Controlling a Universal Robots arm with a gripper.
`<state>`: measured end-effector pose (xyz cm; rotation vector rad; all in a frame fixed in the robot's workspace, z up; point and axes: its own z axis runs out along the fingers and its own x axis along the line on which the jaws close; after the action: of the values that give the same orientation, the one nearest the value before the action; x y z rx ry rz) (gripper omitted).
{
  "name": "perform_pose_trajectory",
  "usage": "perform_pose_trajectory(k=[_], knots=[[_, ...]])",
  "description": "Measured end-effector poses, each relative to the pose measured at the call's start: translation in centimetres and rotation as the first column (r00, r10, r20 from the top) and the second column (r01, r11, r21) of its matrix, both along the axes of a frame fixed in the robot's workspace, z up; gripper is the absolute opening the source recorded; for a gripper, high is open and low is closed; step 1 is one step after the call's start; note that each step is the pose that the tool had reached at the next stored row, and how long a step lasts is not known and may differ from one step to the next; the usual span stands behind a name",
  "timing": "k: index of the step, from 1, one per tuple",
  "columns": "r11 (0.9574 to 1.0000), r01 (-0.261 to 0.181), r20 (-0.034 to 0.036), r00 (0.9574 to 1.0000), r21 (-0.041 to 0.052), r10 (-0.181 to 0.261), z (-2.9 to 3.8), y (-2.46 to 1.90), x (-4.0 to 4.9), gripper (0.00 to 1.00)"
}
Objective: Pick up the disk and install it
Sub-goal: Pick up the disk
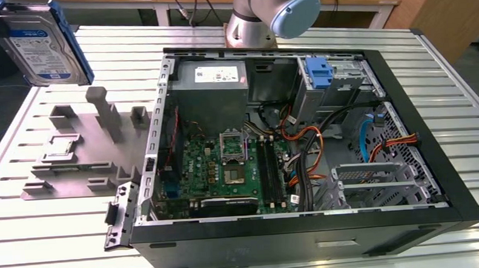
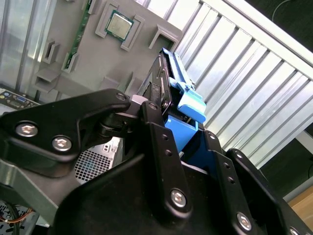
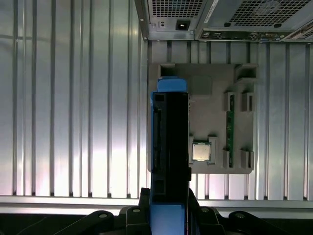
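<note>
**Disk held aloft over the fixture tray, apart from the open case**

Slatted metal table (image 1: 442,58) bearing an open computer case (image 1: 434,162) with its boards and cables exposed. A grey fixture tray (image 1: 79,171) lies just beside the case on the exterior view's left. The disk (image 1: 41,43) hangs above the tray and well apart from the case. The gripper (image 2: 183,132) is clamped on the disk, one finger on either side of its blue carrier. A small processor chip (image 3: 199,152) sits in the tray. Handling judgement: keep the hold firm and square, with the disk carried clear of the tray posts, case wall and loose cables.
</note>
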<state>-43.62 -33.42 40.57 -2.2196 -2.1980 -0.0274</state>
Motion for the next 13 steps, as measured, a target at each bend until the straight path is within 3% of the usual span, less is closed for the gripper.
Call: perform_pose_trajectory(k=[13], knots=[[1.0000, 0.000, 0.0000, 1.0000, 0.0000, 0.000, 0.40, 0.00, 0.00, 0.37]])
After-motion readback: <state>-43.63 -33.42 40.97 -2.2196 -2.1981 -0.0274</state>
